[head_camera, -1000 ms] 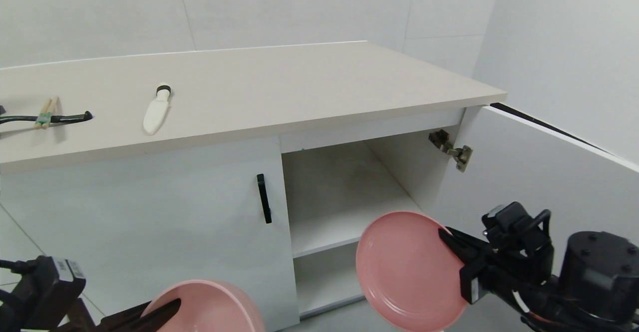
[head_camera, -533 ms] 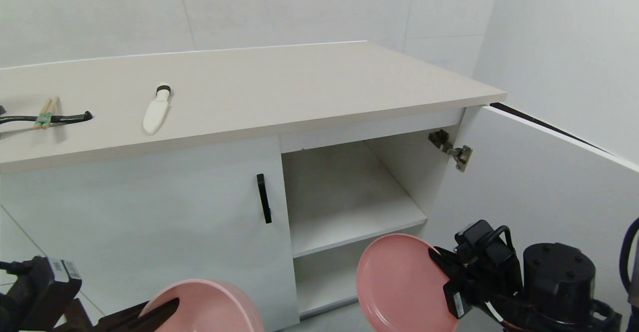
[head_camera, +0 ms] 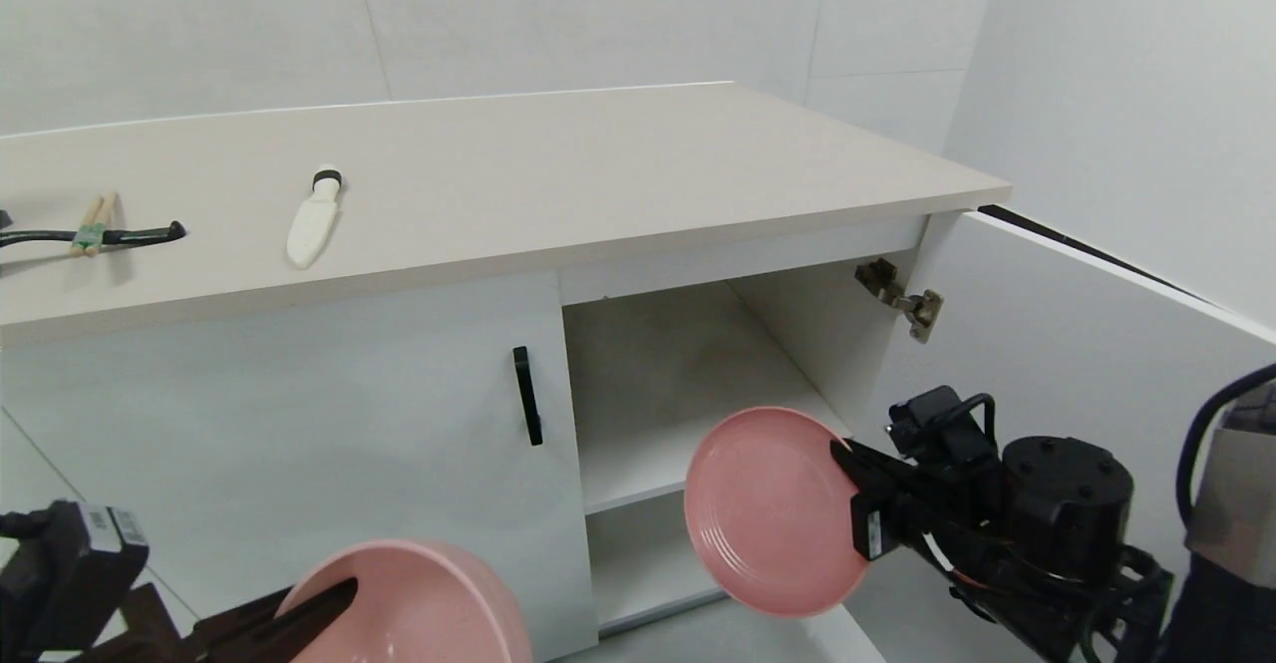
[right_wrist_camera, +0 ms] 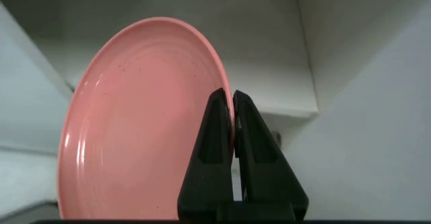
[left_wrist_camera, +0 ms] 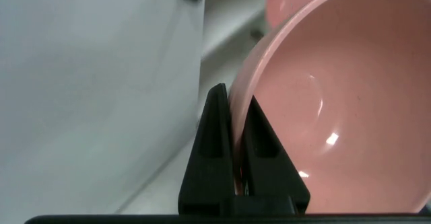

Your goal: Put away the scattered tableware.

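Plate (head_camera: pixel 768 508), pink: rim clamped in your right tool (head_camera: pixel 842 456) (bowl (head_camera: pixel 419 608) likewise, left tool (head_camera: pixel 339 595)); tilted, could strike shelf (head_camera: pixel 638 464) edge and slip.

Black door handle (head_camera: pixel 526 396), metal hinge (head_camera: pixel 902 299) — tiled wall (head_camera: pixel 498 15) behind.

Tapered black fingers (right_wrist_camera: pixel 214 150), round screw-studded black wrist housing (head_camera: pixel 1067 484), looping black cable (head_camera: pixel 1236 384)

We see a white cabinet (head_camera: pixel 299 424) under a pale beige countertop (head_camera: pixel 558 165), set against white tiled walls (head_camera: pixel 598 15) on a grey floor (head_camera: pixel 658 645), its left door bearing a black handle (head_camera: pixel 526 396), its right door (head_camera: pixel 1077 344) swung open on a metal hinge (head_camera: pixel 902 299) to bare a white shelf (head_camera: pixel 638 462).
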